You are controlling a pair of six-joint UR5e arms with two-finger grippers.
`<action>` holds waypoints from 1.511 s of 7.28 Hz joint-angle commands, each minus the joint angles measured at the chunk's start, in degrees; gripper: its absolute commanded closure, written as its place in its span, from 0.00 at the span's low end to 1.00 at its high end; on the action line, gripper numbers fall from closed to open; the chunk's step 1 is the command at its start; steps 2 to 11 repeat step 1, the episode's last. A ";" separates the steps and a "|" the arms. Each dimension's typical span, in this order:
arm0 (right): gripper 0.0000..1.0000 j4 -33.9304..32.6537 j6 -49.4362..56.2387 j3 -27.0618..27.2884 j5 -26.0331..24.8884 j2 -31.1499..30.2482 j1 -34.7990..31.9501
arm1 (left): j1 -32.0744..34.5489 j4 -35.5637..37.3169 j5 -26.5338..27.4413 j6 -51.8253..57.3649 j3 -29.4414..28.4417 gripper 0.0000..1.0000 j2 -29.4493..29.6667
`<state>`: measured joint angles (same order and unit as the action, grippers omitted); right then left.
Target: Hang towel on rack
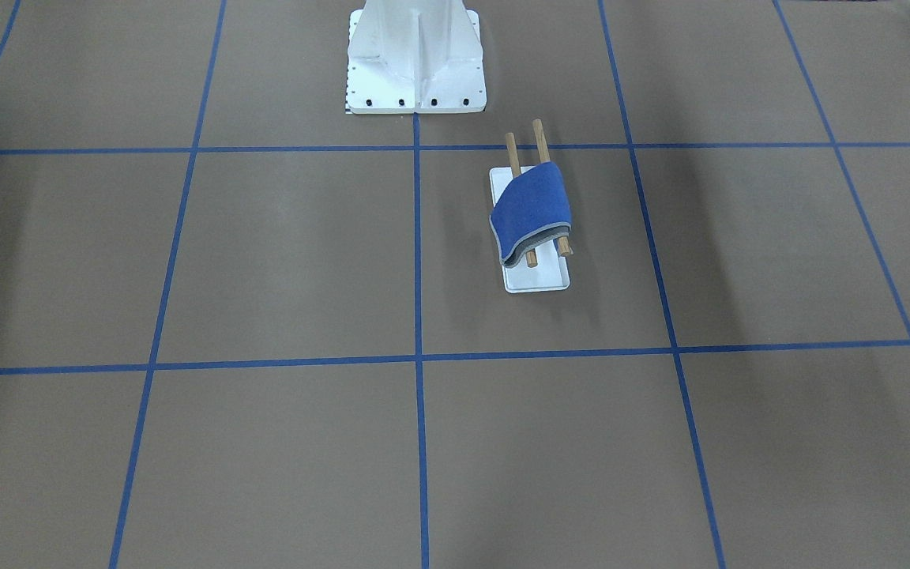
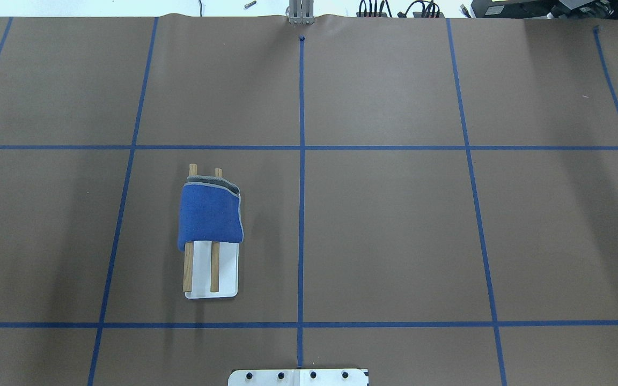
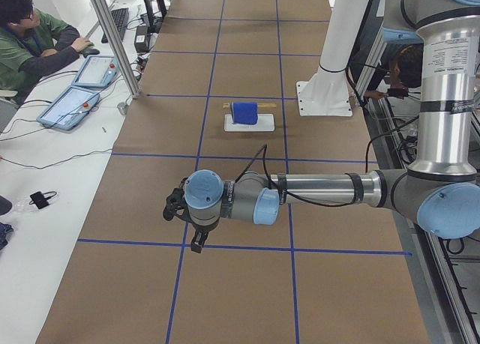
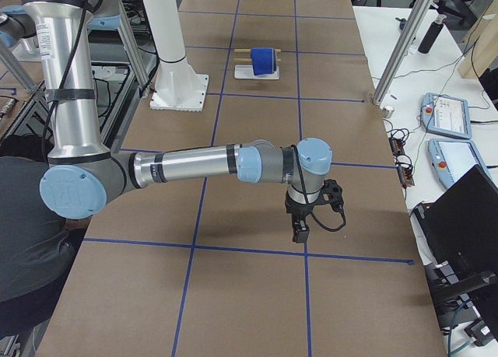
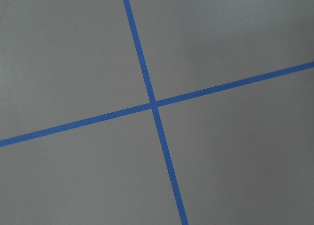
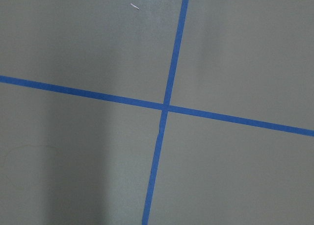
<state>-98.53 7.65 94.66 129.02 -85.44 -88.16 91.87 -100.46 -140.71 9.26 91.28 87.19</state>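
The royal-blue towel (image 1: 532,207) lies draped over both brown dowels of the rack (image 1: 538,278), its grey edge showing at one end. In the overhead view the towel (image 2: 210,220) covers the far half of the rods, above the rack's white base (image 2: 227,273). My left gripper (image 3: 196,243) shows only in the exterior left view, held high and far from the rack; I cannot tell if it is open or shut. My right gripper (image 4: 299,234) shows only in the exterior right view, also far from the rack; I cannot tell its state. Both wrist views show only bare table.
The robot's white bolted pedestal (image 1: 415,59) stands at the table's edge near the rack. The brown table cover carries a grid of blue tape lines (image 2: 301,147). An operator (image 3: 30,40) sits at tablets beside the table.
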 commanded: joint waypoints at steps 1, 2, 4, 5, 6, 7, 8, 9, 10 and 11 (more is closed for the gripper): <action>0.00 0.00 0.00 -0.09 0.00 0.01 0.01 | -0.02 0.00 0.00 -0.03 -0.05 0.02 0.00; 0.00 0.00 0.00 -0.09 0.00 0.01 0.01 | -0.02 0.00 0.00 -0.03 -0.05 0.02 0.00; 0.00 0.00 0.00 -0.09 0.00 0.01 0.01 | -0.02 0.00 0.00 -0.03 -0.05 0.02 0.00; 0.00 0.00 0.00 -0.09 0.00 0.01 0.01 | -0.02 0.00 0.00 -0.03 -0.05 0.02 0.00; 0.00 0.00 0.00 -0.09 0.00 0.01 0.01 | -0.02 0.00 0.00 -0.03 -0.05 0.02 0.00; 0.00 0.00 0.00 -0.09 0.00 0.01 0.01 | -0.02 0.00 0.00 -0.03 -0.05 0.02 0.00; 0.00 0.00 0.00 -0.09 0.00 0.01 0.01 | -0.02 0.00 0.00 -0.03 -0.05 0.02 0.00; 0.00 0.00 0.00 -0.09 0.00 0.01 0.01 | -0.02 0.00 0.00 -0.03 -0.05 0.02 0.00; 0.00 0.00 0.00 -0.09 0.00 0.01 0.01 | -0.02 0.00 0.00 -0.03 -0.05 0.02 0.00; 0.00 0.00 0.00 -0.09 0.00 0.01 0.01 | -0.02 0.00 0.00 -0.03 -0.05 0.02 0.00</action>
